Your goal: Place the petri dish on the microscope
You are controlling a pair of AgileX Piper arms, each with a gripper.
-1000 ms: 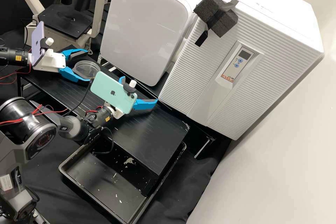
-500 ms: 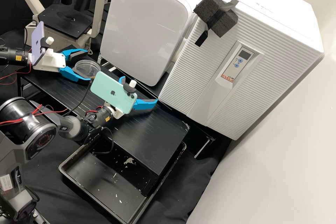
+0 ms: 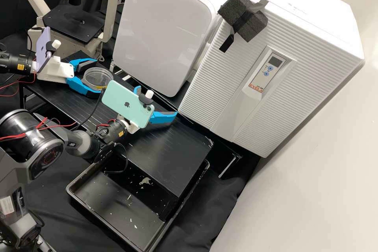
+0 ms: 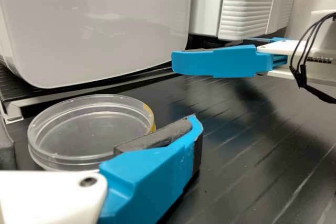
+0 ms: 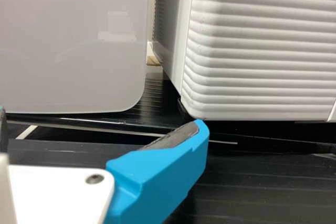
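Starting with the high view, we find the petri dish (image 3: 97,78) flat on the black bench (image 3: 157,153), between the parted fingers of the left tool (image 3: 100,75). That tool is wide open, astride the dish, and we cannot tell whether either pad touches the wall. From the dish, the microscope (image 3: 73,23) stands at eleven o'clock, its stage well above bench height. If the arm lifts too little, we would expect the dish to strike the stage edge; swung too wide, it could clip the pale upright (image 3: 113,12). The right tool (image 3: 156,101), at four o'clock from the dish, is spread with nothing in its grasp, near enough that a careless sweep of either arm might make them collide.

In the left wrist view, one grey pad sits just beside the round wall, the other farther off. Closing off-centre would likely shove the dish sideways before it grips. We seem to see two nested rims (one stretch is amber), so a pinch on the upper one alone might leave the lower part behind, and squeezing hard could make smooth plastic skid out.

In the right wrist view, its fingers stand apart before the white cabinets (image 5: 257,45); drifting forward could bump them.
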